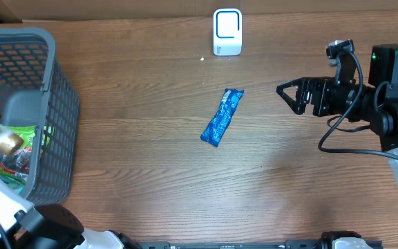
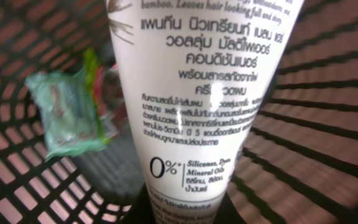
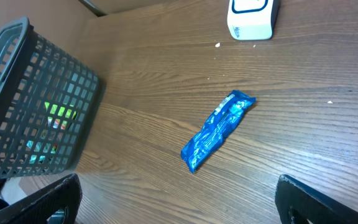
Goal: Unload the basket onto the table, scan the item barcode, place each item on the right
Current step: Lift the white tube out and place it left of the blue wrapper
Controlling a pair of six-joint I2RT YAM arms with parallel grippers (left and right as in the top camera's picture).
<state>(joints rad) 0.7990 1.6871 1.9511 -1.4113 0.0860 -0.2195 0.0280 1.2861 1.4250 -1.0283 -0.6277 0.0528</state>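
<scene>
The brown wood-grain table (image 1: pixel 150 180) is carrying everything, with the dark grey plastic lattice basket (image 1: pixel 55 117) sitting at 9 o'clock as the stock bin. The right gripper (image 1: pixel 289 97) is hanging at 3 o'clock, jaws spread wide and holding nothing, probably parked clear of the work.

Inside the basket the left gripper (image 2: pixel 179 214) is pressing its jaws together on the body of a white plastic tube (image 2: pixel 197 93) printed with Thai text. Pinching that part is likely leaving the rest of the printed body free to face the small white box-shaped scanner (image 1: pixel 227 32) standing at 12 o'clock.

A blue foil packet (image 1: pixel 222 117) is lying at the centre, slanting toward 1 o'clock. A crumpled green wrapper (image 2: pixel 64 115) is resting on the basket floor beside the tube.

The tube is filling the left wrist view, so the fingers are hiding beneath it, and no barcode is showing on this face. From overhead, arm and basket wall are masking the grip.
</scene>
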